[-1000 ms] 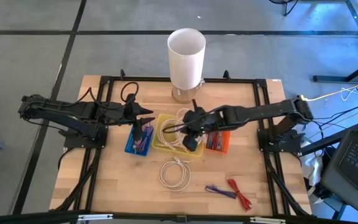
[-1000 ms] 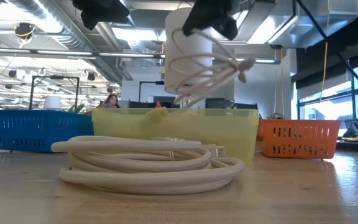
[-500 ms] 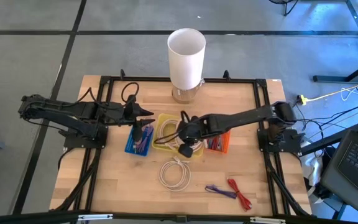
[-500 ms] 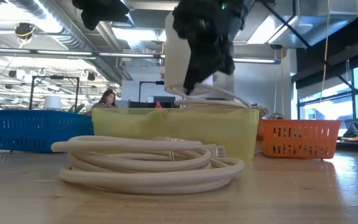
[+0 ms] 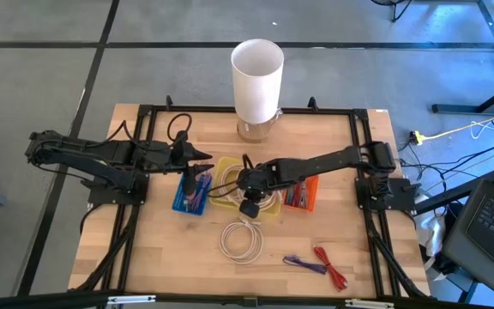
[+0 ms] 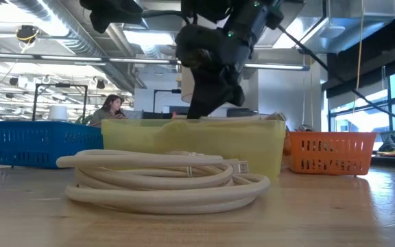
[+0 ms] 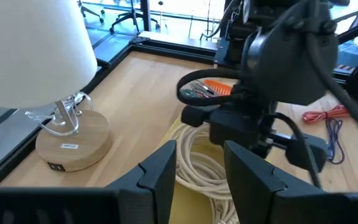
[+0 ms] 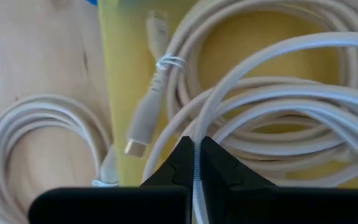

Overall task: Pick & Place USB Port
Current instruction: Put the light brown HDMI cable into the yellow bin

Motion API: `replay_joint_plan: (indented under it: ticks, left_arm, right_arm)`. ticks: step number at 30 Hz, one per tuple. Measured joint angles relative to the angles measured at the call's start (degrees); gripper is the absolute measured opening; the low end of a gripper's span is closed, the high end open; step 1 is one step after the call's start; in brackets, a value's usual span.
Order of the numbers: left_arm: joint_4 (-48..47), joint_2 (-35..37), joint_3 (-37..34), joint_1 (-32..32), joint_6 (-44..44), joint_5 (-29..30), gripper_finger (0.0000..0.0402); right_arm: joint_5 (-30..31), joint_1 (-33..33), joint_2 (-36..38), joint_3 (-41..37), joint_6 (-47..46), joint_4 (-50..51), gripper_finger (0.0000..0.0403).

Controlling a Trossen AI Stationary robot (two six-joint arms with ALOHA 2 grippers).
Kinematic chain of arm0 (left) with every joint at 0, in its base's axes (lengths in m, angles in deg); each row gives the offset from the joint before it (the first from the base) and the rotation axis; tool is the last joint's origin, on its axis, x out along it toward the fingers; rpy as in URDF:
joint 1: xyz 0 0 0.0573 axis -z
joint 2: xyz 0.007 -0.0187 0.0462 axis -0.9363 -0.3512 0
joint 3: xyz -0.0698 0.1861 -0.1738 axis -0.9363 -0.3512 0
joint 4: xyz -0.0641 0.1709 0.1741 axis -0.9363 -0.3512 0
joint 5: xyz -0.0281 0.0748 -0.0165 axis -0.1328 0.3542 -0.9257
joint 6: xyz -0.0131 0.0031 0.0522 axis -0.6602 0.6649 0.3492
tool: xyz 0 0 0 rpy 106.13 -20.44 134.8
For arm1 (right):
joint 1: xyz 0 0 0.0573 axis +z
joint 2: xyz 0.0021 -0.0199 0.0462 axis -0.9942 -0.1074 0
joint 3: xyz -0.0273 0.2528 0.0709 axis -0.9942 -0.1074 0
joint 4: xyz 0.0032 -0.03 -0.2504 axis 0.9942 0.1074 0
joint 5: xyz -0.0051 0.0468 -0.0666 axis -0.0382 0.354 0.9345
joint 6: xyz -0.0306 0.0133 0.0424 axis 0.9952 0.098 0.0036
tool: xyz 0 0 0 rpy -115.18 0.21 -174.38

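The yellow basket (image 5: 222, 162) stands mid-table between a blue basket (image 5: 191, 193) and an orange basket (image 5: 302, 194). White coiled USB cables (image 8: 278, 87) lie in the yellow basket. My right gripper (image 8: 196, 155) reaches low over this basket (image 6: 197, 140) and is shut on one cable strand. A second white coil (image 5: 242, 239) lies on the table nearer the near edge, large in the low view (image 6: 163, 177). My left gripper (image 7: 197, 177) is open and hovers by the blue basket's far end, touching nothing. My right gripper pinches a single white cable strand (image 8: 199, 134) between its two fingertips, which lie across the strand. It comes from the table's right, slanting down into the yellow basket. The rest of that coil (image 8: 291, 59) rests inside the basket, slack.
A white lamp (image 5: 257, 73) on a wooden base stands at the far edge behind the baskets. Purple (image 5: 303, 263) and red (image 5: 331, 266) cables lie near the near right corner. A person sits in the room beyond (image 6: 112, 108).
My right gripper has moved toward the table's left and down, carrying the white coil from hanging above the yellow basket to lying inside it. It has stayed shut on the cable. The left arm has kept still.
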Motion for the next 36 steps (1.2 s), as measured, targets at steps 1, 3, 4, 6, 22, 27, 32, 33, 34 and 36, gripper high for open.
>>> replay_joint_plan:
  ticks: [1, 3, 4, 6, 22, 27, 32, 33, 34, 36]
  left_arm:
    - [0.02, 0.00, 0.00, 0.00, 0.00, 0.00, 0.0127]
    - [0.02, 0.02, 0.00, 0.00, 0.00, -0.02, 0.0127]
    - [0.00, 0.00, 0.00, 0.00, -0.02, 0.00, 0.0127]
    - [0.01, 0.00, 0.00, 0.00, -0.30, -0.01, 0.0127]
    - [-0.22, 0.02, 0.00, 0.00, -0.48, -0.46, 0.0127]
    - [-0.20, 0.01, 0.00, 0.00, -0.47, -0.44, 0.0127]
    - [-0.23, 0.01, 0.00, 0.00, -0.46, -0.44, 0.0127]
    - [-0.16, 0.01, 0.00, 0.00, -0.46, -0.44, 0.0127]
    - [-0.14, 0.01, 0.00, 0.00, -0.46, -0.44, 0.0127]
    - [-0.15, 0.02, 0.00, 0.00, -0.46, -0.44, 0.0127]
  right_arm:
    - [0.00, -0.30, 0.00, 0.00, 0.22, 0.06, 0.0009]
    - [0.01, -0.89, 0.00, 0.00, 0.97, -0.33, 0.0009]
    - [0.02, -1.17, 0.00, 0.00, 1.11, -0.29, 0.0009]
    - [-0.11, -1.66, 0.00, 0.00, 1.27, -0.16, 0.0009]
    - [-0.98, -2.19, -1.29, 0.00, 1.76, 0.56, 0.0123]
    - [-0.67, -2.08, -0.58, -0.07, 1.22, 1.30, 0.0184]
    - [5.65, -0.75, 1.93, -0.07, 1.19, 3.37, 0.0213]
    - [7.69, -0.27, 2.53, -0.07, 1.11, 4.06, 0.0215]
    - [9.63, 0.24, 3.26, -0.07, 1.11, 4.67, 0.0216]
    - [12.53, 1.34, 4.59, -0.07, 1.04, 6.57, 0.0217]
